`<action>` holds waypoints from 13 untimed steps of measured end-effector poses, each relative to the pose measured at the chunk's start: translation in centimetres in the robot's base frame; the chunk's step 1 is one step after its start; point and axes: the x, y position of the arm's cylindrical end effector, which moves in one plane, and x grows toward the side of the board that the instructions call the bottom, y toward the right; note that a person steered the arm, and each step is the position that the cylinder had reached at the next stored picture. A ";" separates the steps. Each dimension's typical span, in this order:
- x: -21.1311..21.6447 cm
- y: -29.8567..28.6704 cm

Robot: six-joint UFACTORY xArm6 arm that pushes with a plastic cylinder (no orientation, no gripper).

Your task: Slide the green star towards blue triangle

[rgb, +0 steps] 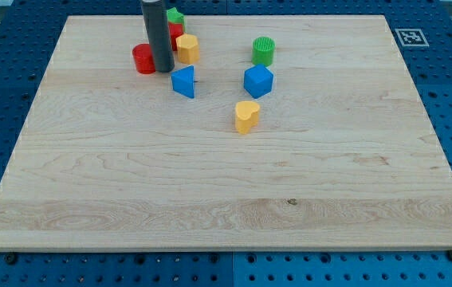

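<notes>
The green star (175,16) sits near the view's top edge of the wooden board, partly hidden behind my rod. The blue triangle (183,81) lies below it, toward the board's middle. My tip (163,70) rests on the board just left of and slightly above the blue triangle, between the red cylinder (143,59) and the yellow block (187,49). The tip is below the green star and not touching it. A red block (175,35) sits between the star and the yellow block, mostly hidden by the rod.
A green cylinder (263,51) and a blue cube (258,80) stand right of the cluster. A yellow heart (246,116) lies below them. The board's top edge (289,16) runs just above the green star.
</notes>
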 end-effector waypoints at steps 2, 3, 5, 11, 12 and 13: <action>2.4 -0.3; 2.4 -3.4; -0.7 -12.2; -14.0 -10.0; -14.0 -7.3; -14.0 -7.3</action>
